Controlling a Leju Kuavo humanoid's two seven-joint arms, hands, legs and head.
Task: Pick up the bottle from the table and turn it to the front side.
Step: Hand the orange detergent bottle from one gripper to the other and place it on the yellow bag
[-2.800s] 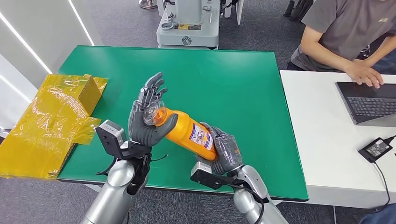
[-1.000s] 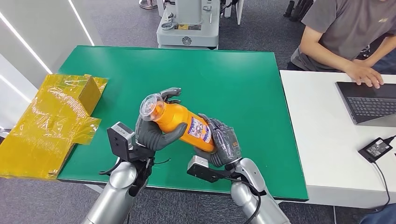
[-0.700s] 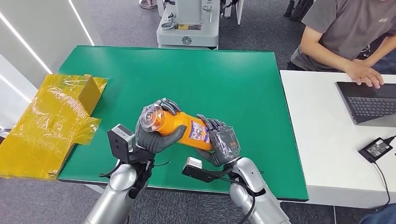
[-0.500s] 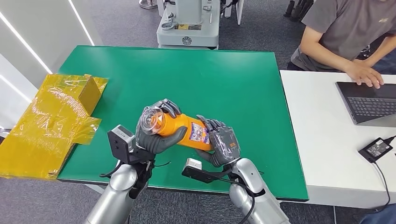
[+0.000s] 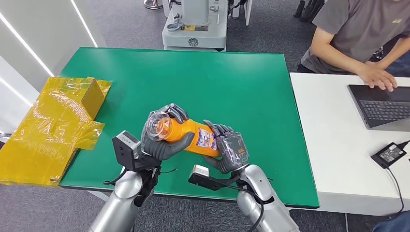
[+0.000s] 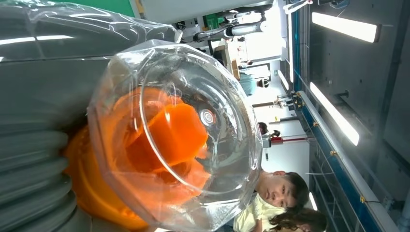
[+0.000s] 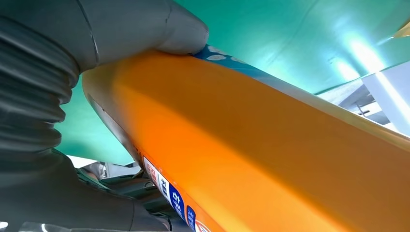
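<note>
The left hand (image 5: pixel 162 137) has its fingers wrapped round the neck end of the bottle (image 5: pixel 186 134), thumb underneath and the darker fingers curled over the top just behind the clear cap (image 5: pixel 155 124); nearly three seconds back those fingers were fanned open against the cap, so the hand has since closed into a full grip. The right hand (image 5: pixel 231 151) clasps the bottom end, its fingers folded over the orange body beside the printed label (image 5: pixel 207 138). The bottle hangs between the two hands, tilted steeply above the green table (image 5: pixel 241 92) near its front edge, cap toward the robot's left. Over the last second its tilt has stayed about the same, and the label has rolled a little. That suggests the turn is under way with both hands sharing the load. At the far right a person (image 5: pixel 358 38) sits at a laptop (image 5: pixel 382 104).
</note>
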